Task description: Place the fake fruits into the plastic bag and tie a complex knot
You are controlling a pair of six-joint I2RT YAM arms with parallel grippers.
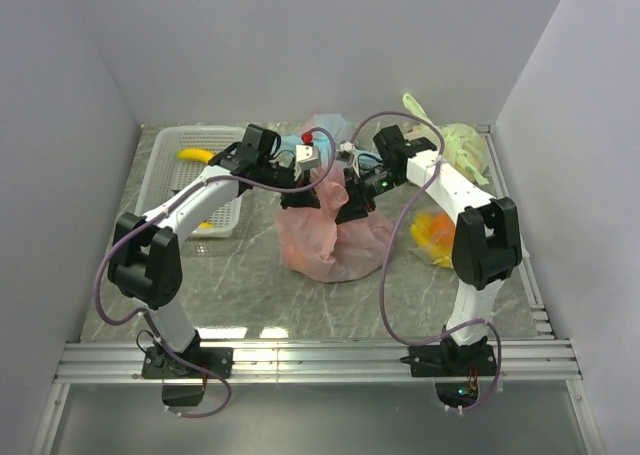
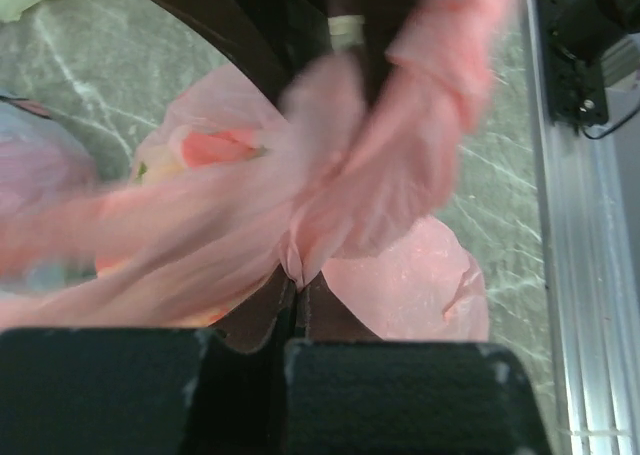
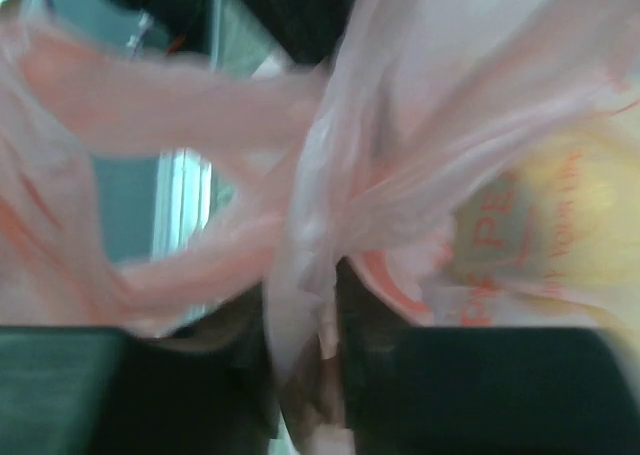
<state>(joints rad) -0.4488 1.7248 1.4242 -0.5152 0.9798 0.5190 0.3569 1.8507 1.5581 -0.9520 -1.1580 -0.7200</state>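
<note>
Fingers of the left tool (image 2: 297,297) fill the bottom of the left wrist view, pressed together on a fold of the pink bag (image 2: 405,275). The film fans out from the seam toward 12 o'clock. The right tool (image 3: 305,320) likewise pinches a gathered rope of film, though blur hides the exact bite.

Overhead, the bag sits mid-worktop (image 1: 250,295), with the left tool at its 11 o'clock and the right tool at its 1 o'clock. The handles (image 3: 150,105) cross at a loose knot (image 3: 310,200); whether it is finished cannot be told.

A reddish piece (image 2: 210,147) and a yellow shape (image 3: 575,215) show through the film. One banana (image 1: 195,156) lies in the white basket (image 1: 190,133), at 10 o'clock from the bag.

Handling, as judged:
- The film is thin, limp and slippery, and the load is light.
- A sharp tug would probably stretch or tear it.
- Take hold where the film is bunched into a rope, close to the knot — not on a single layer.
- Draw the ends apart slowly toward 9 and 3 o'clock.
</note>
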